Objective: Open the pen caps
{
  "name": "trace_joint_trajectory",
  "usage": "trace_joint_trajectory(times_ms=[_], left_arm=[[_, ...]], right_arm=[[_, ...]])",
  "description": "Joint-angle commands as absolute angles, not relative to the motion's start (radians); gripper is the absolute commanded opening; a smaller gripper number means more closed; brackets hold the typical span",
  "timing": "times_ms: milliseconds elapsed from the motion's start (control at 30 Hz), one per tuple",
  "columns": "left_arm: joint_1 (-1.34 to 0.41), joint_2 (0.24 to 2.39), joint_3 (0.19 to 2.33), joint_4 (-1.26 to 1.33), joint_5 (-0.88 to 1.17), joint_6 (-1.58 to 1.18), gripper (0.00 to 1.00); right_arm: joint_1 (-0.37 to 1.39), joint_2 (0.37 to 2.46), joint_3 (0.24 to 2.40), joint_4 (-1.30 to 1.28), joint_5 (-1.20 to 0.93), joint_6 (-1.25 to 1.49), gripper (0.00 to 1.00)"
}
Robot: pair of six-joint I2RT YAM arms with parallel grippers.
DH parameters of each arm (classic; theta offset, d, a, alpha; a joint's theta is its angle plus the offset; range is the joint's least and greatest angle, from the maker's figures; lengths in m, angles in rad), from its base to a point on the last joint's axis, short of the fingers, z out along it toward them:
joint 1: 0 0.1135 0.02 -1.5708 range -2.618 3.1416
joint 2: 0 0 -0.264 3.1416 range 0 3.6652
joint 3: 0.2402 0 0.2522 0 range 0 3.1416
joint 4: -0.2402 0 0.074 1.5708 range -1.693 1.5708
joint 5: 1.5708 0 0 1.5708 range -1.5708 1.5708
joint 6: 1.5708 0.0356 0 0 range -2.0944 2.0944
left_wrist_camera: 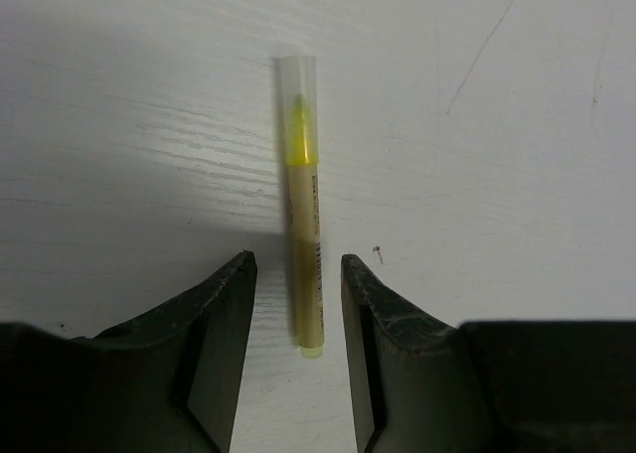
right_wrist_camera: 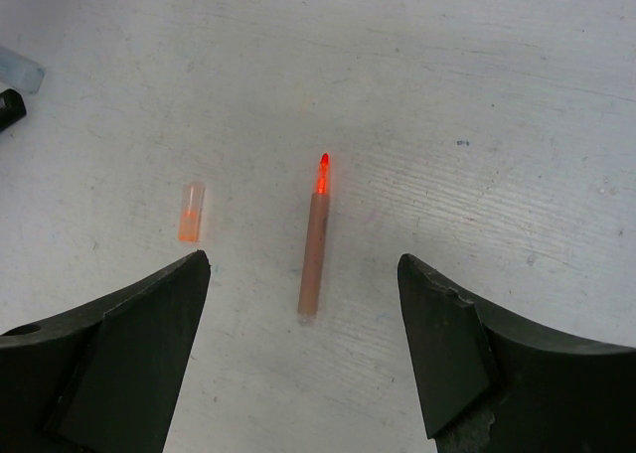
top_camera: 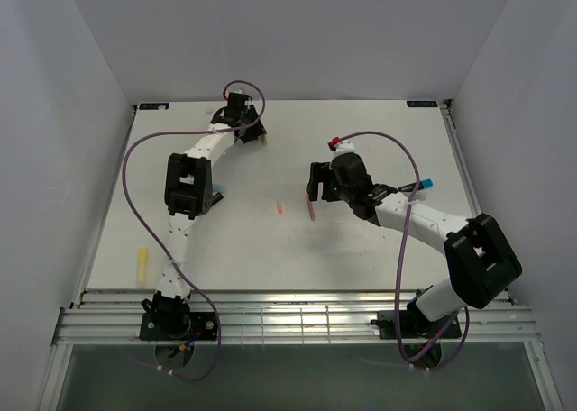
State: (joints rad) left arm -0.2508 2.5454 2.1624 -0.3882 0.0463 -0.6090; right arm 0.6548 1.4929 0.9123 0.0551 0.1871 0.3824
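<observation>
In the left wrist view a yellow pen (left_wrist_camera: 303, 244) lies on the white table with its clear cap (left_wrist_camera: 297, 90) still on. My left gripper (left_wrist_camera: 298, 274) is open; its jaws stand either side of the pen's rear end without touching it. In the right wrist view an orange pen (right_wrist_camera: 314, 259) lies uncapped with its bare orange tip (right_wrist_camera: 323, 172) pointing away. Its small orange cap (right_wrist_camera: 190, 213) lies apart to the left. My right gripper (right_wrist_camera: 303, 274) is open wide and empty above them. From above, the left gripper (top_camera: 245, 123) is at the far edge and the right gripper (top_camera: 315, 187) is mid-table.
In the top view a yellow marker piece (top_camera: 141, 262) lies at the near left. A blue-tipped piece (top_camera: 425, 184) lies by the right arm. A pale cap (right_wrist_camera: 20, 71) shows at the far left of the right wrist view.
</observation>
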Motion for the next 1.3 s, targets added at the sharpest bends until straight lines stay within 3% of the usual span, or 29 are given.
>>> trace_joint_trajectory(times_ms=[0,433,567,667,900,1000,1267], left_arm=[[-0.259,2.546,2.195,-0.42,0.02,-0.572,0.5],[-0.321,2.589,2.227,-0.483,-0.156,-0.43,0.44],[-0.321,2.589,2.2,-0.492,-0.172,-0.423,0.34],[-0.321,2.591,2.192,-0.494,-0.16,-0.426,0.22],[-0.319,2.571,2.198,-0.492,-0.118,-0.41,0.09],[-0.316,2.499,2.183,-0.502,-0.136,-0.405,0.0],[-0.316,2.12,1.871,-0.499,-0.049,-0.454,0.0]], right_arm=[[0.652,1.46,0.893,0.106,0.19,0.373,0.82],[0.652,1.437,0.864,0.121,0.201,0.353,0.82],[0.652,1.431,0.858,0.121,0.199,0.35,0.82],[0.65,1.42,0.851,0.12,0.204,0.348,0.82],[0.65,1.402,0.854,0.112,0.199,0.351,0.82],[0.649,1.399,0.862,0.092,0.184,0.36,0.82],[0.641,1.397,0.888,0.026,-0.041,0.394,0.81]])
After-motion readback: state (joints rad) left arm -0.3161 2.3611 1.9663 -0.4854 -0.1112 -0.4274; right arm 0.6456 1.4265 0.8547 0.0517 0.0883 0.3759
